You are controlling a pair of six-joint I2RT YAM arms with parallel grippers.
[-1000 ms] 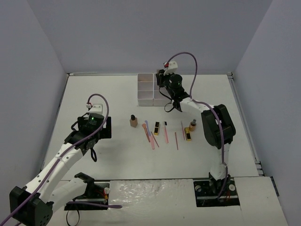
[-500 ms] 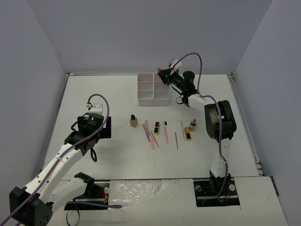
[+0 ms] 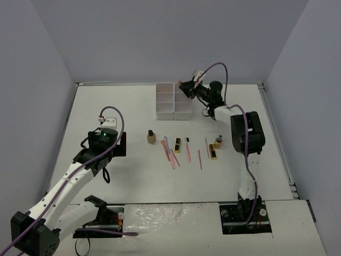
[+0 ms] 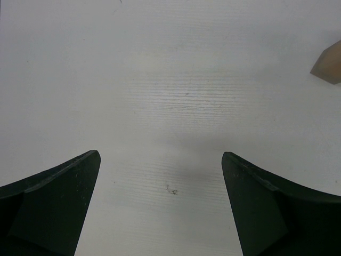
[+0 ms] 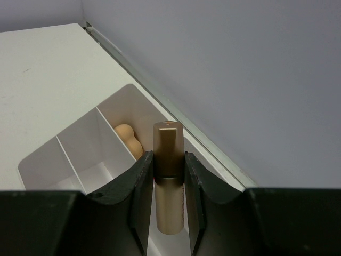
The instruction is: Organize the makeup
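My right gripper (image 3: 185, 85) is shut on a gold tube (image 5: 169, 176) and holds it above the far right corner of the white compartment box (image 3: 173, 100). In the right wrist view the gripper (image 5: 169, 160) clamps the tube upright over the box (image 5: 80, 154). A peach sponge (image 5: 129, 140) lies in one compartment. On the table lie a tan bottle (image 3: 151, 136), a second tan bottle (image 3: 218, 141), black-and-gold tubes (image 3: 177, 145) and thin sticks (image 3: 187, 149). My left gripper (image 3: 121, 144) is open and empty over bare table, left of the first bottle, whose tan corner (image 4: 329, 66) shows in the left wrist view.
The box stands near the back wall. The table's raised back edge (image 5: 176, 112) runs just behind it. The loose makeup lies in a row across the middle of the table between the two arms.
My right gripper has turned and shifted slightly at the box's far right corner, still carrying the gold tube. The left arm has not moved.
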